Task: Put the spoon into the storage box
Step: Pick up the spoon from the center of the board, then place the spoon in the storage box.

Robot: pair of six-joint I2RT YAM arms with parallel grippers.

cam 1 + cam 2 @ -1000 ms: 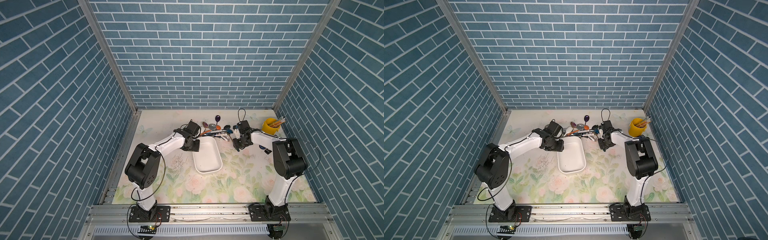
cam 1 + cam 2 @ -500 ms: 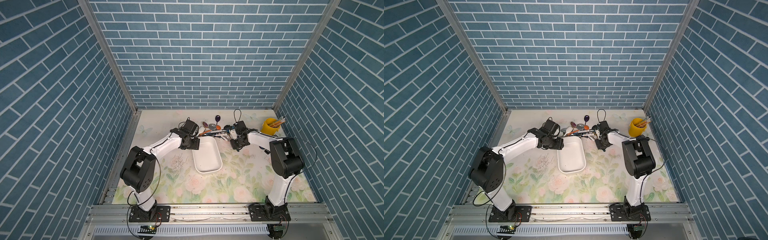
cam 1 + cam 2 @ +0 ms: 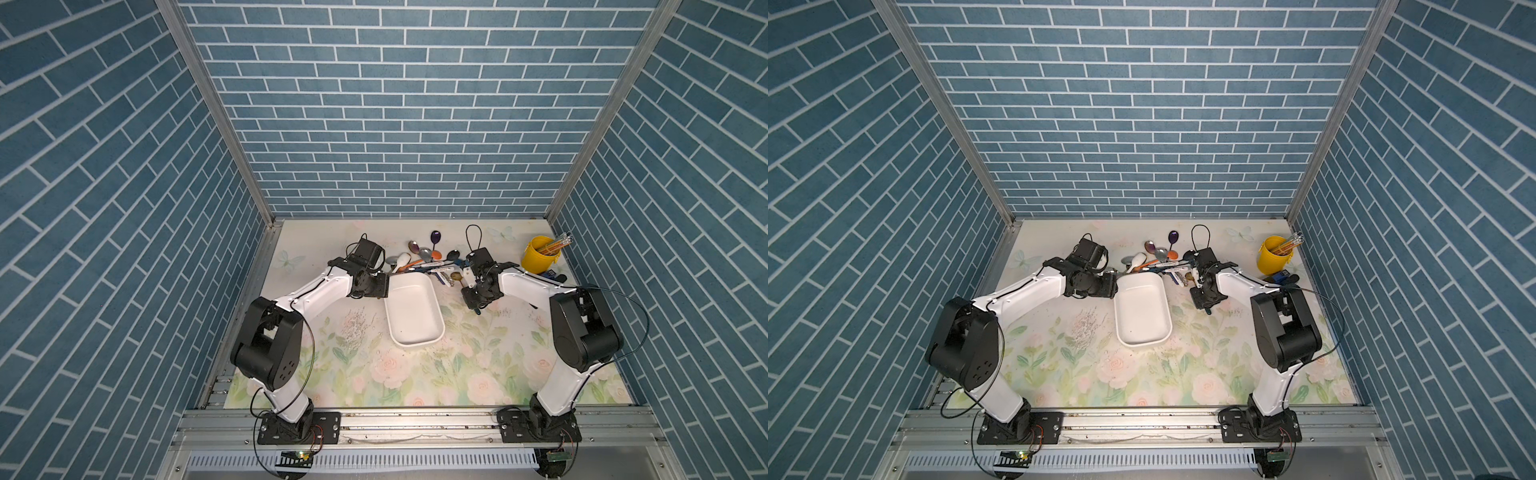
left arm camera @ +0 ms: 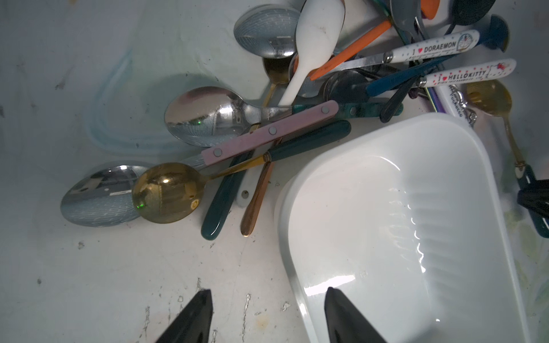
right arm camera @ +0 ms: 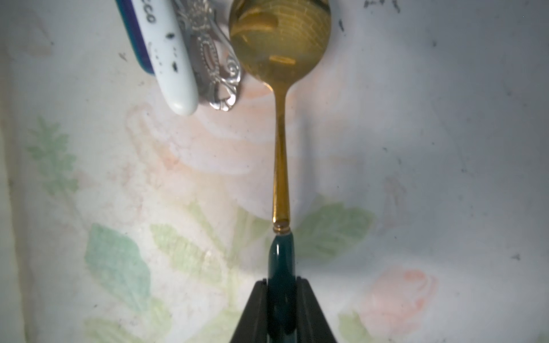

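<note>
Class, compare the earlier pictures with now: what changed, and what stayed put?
The right gripper closed its fingers on the teal handle of the gold spoon. The left arm swung its elbow outward; the left gripper hangs open astride the storage box rim. Box, spoon pile and yellow cup stayed put.

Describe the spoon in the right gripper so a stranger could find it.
Start at the central white box; spoons are heaped at its far end. On the heap's edge nearer the yellow cup lies the spoon, by a white handle and an ornate silver one. Only it has a gold bowl and a teal handle pinched in the right gripper.
</note>
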